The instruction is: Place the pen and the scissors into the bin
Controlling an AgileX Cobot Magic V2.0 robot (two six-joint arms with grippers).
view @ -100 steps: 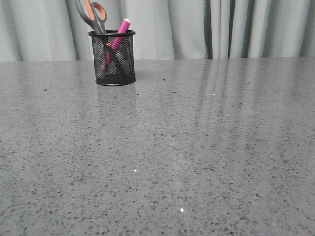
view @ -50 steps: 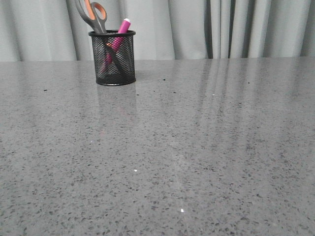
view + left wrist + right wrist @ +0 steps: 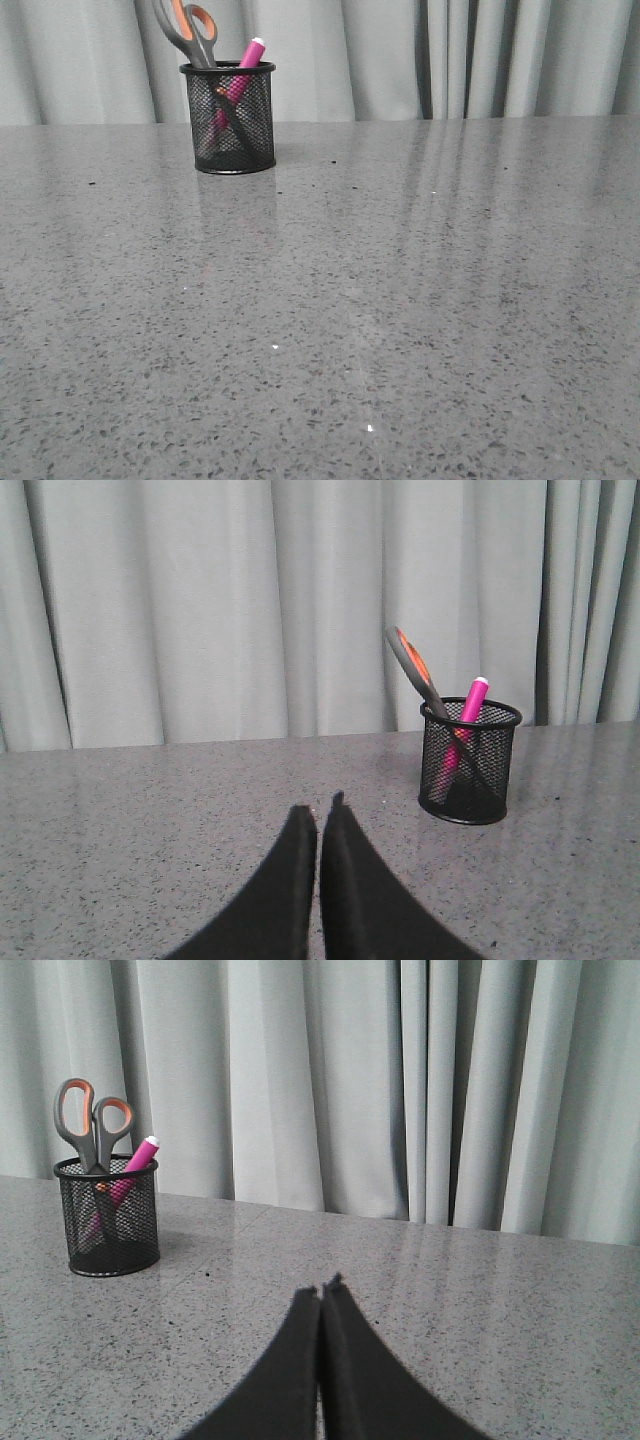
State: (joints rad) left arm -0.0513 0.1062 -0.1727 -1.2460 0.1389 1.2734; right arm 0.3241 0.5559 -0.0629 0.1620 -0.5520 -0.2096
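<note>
Looks finished: pen (image 3: 240, 80) and scissors (image 3: 190, 32) standing in bin (image 3: 228, 120) on tabletop (image 3: 400, 300), left pincer (image 3: 319, 815) and right pincer (image 3: 321, 1295) closed, empty.

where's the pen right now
In the front view the pen stands tilted inside the bin at the table's far left, beside the scissors.

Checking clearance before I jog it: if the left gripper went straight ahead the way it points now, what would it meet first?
Probably nothing on the table: the shut left gripper aims at bare tabletop, then the curtain. The bin stands off to one side, though depth is unclear.
</note>
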